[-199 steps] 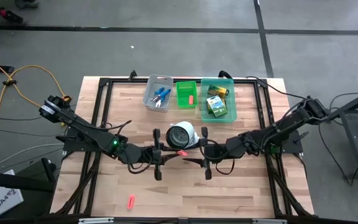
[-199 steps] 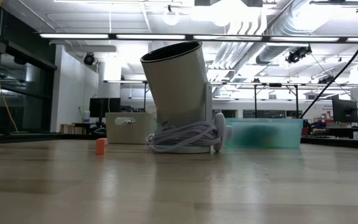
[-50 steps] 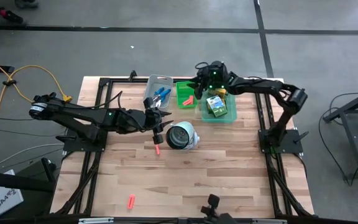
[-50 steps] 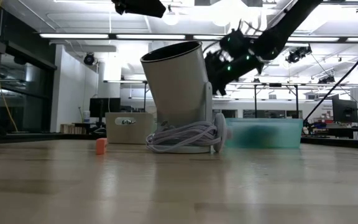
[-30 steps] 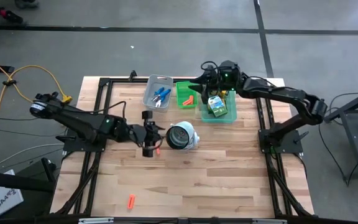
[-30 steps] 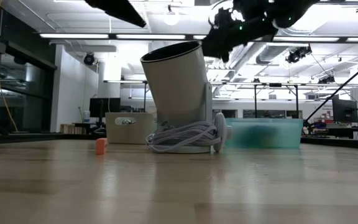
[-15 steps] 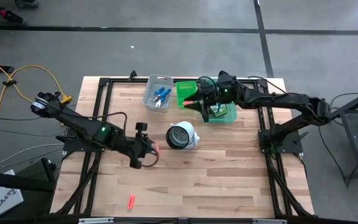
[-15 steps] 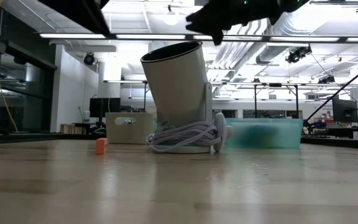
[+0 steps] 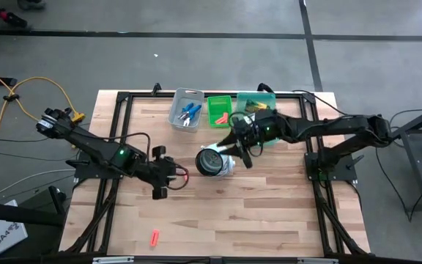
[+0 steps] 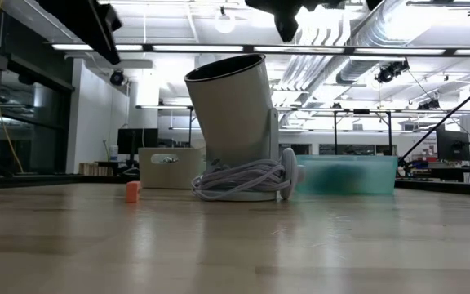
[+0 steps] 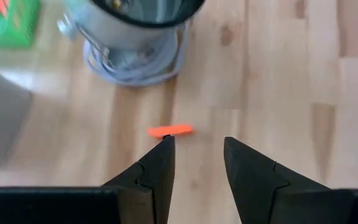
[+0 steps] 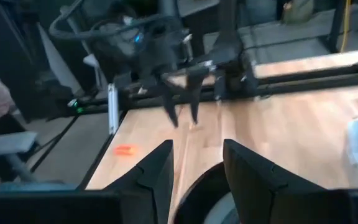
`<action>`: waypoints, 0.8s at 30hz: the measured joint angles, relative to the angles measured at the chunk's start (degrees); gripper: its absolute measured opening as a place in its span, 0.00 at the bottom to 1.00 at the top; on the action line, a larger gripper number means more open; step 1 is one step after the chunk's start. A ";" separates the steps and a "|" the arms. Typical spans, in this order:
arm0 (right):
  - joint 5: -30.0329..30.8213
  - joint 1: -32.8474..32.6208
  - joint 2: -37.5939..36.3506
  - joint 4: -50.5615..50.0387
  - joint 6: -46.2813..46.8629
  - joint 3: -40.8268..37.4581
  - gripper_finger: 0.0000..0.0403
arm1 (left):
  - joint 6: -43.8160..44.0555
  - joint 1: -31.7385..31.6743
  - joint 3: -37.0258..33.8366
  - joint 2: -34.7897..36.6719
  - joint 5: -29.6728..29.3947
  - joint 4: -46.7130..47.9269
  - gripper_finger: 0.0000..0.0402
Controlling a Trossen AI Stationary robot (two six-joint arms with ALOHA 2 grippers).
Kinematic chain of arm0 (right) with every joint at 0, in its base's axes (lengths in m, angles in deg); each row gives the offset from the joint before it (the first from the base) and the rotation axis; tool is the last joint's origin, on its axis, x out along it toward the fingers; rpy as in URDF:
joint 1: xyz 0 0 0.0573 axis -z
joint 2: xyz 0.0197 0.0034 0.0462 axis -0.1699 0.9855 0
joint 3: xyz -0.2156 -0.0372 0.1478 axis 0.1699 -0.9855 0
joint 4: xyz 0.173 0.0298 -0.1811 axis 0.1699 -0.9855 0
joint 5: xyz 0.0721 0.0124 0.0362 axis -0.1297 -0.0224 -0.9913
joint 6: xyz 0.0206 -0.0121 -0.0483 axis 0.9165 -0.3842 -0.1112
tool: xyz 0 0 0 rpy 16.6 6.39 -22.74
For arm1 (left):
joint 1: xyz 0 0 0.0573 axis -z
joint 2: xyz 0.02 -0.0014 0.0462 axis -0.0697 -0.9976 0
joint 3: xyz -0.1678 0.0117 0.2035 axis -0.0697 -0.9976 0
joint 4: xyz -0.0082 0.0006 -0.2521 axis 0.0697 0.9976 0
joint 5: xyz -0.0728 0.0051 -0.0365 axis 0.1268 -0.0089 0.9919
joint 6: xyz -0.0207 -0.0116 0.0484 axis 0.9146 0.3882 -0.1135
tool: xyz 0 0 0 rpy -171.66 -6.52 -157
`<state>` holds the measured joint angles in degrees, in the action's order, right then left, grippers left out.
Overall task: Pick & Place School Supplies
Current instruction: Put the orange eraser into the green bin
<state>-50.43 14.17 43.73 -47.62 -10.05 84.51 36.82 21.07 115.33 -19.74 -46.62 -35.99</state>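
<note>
My left gripper (image 9: 170, 176) (image 11: 197, 140) hovers open over the table, left of the round white object (image 9: 215, 160). A short red stub (image 11: 169, 130) (image 9: 184, 174) lies flat on the wood just beyond its fingertips, untouched. My right gripper (image 9: 234, 146) (image 12: 197, 146) is open above that white object's right side. Blue-handled pliers (image 9: 189, 111) lie in the grey bin (image 9: 187, 95). Another stub (image 9: 224, 117) lies in the green bin (image 9: 218, 103). A crayon box (image 9: 249, 107) sits in the teal bin (image 9: 267, 96), partly hidden by the right arm. A third stub (image 9: 154, 237) (image 10: 132, 191) lies near the table's near edge.
The white object (image 10: 235, 131) stands tilted on a coiled cable in the table's middle, between the two grippers. The three bins line the far edge. Black frame rails (image 9: 116, 147) run along the table's sides. Bare wood stretches toward the near edge.
My left gripper has drawn back toward the table's near-left, away from the white object; the stub beside it has stayed on the wood. My right gripper has swung from above the green and teal bins toward the near edge, ending over the white object's right side.
</note>
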 joint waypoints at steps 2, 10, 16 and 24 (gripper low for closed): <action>0.78 -1.75 0.00 -0.72 0.13 0.00 0.32 | 5.82 1.46 0.00 0.00 0.09 0.41 0.33; 5.20 -7.32 -0.07 -2.91 0.10 0.00 0.32 | 31.69 10.04 0.00 -0.77 0.09 0.75 0.33; 7.74 -9.87 -0.07 -4.50 -0.29 0.00 0.32 | 49.43 16.17 0.00 -6.14 1.50 0.81 0.31; 7.74 -12.27 -0.07 -4.96 -0.31 0.00 0.32 | 65.56 22.18 1.57 -12.84 4.76 0.26 0.30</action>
<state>-42.69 1.90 43.66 -52.58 -10.36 84.51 102.39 43.24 116.90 -32.58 -41.86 -35.72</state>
